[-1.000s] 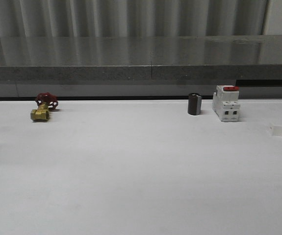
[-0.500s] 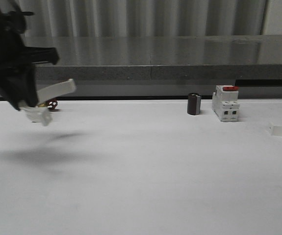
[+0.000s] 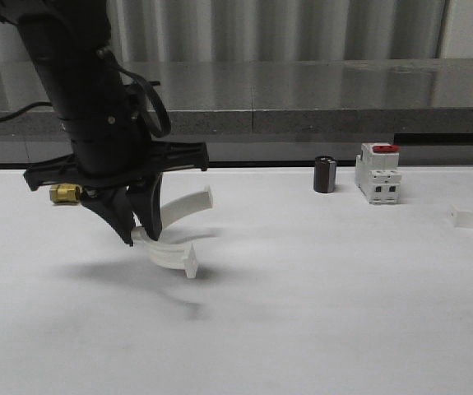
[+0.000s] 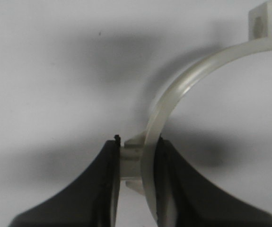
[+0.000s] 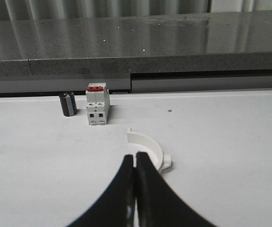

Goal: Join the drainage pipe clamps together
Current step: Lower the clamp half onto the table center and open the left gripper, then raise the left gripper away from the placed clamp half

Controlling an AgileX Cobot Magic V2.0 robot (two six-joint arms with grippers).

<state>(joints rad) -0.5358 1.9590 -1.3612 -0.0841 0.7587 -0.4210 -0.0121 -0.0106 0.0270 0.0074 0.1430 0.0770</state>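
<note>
Gripping one white clamp half by its outer lug, the left gripper hangs just above the white desk, left of the middle and toward the far edge. In the left wrist view the dark fingers pinch the lug with the band pressed against the other pad, so the hold looks firm. The second clamp half lies flat near the desk's right edge, nearer than the circuit breaker and dark cylinder; the right gripper hovers just short of it, fingers pressed together on nothing.

My reading: one half is picked up, the other untouched, and the joining itself is not begun.

The carried half is roughly flat, its opening facing right, its end tabs one farther back, the other nearer the front camera. The resting half curves with its open side toward the desk's left.
</note>
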